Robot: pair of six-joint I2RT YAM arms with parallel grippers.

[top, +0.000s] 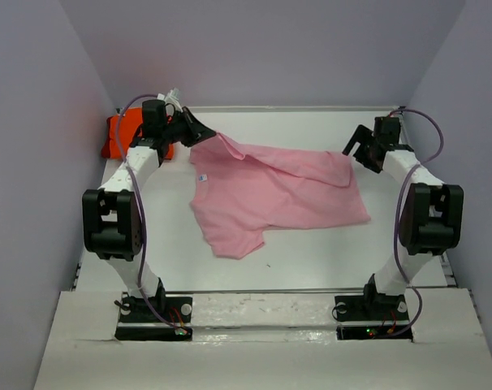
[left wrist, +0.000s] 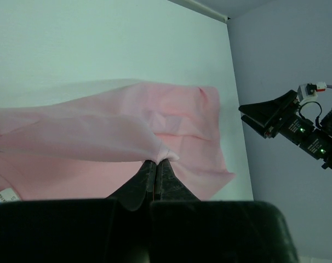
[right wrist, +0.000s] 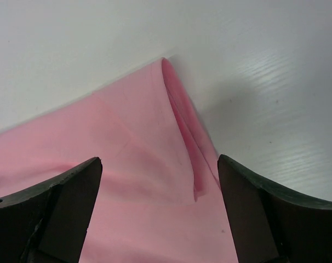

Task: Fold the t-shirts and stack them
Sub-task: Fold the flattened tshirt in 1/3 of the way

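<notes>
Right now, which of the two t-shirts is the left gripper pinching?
The pink t-shirt, spread out in the middle: the left gripper is shut on its far left corner. The orange t-shirt lies folded at the far left, in neither gripper.

Light pink t-shirt (top: 278, 195) across centre of the top view, rumpled, partly folded over itself, upper-left corner raised off the surface, small white label showing (left of middle). Bright orange t-shirt (top: 118, 136) folded at upper left of frame, apart from the pink.
</notes>
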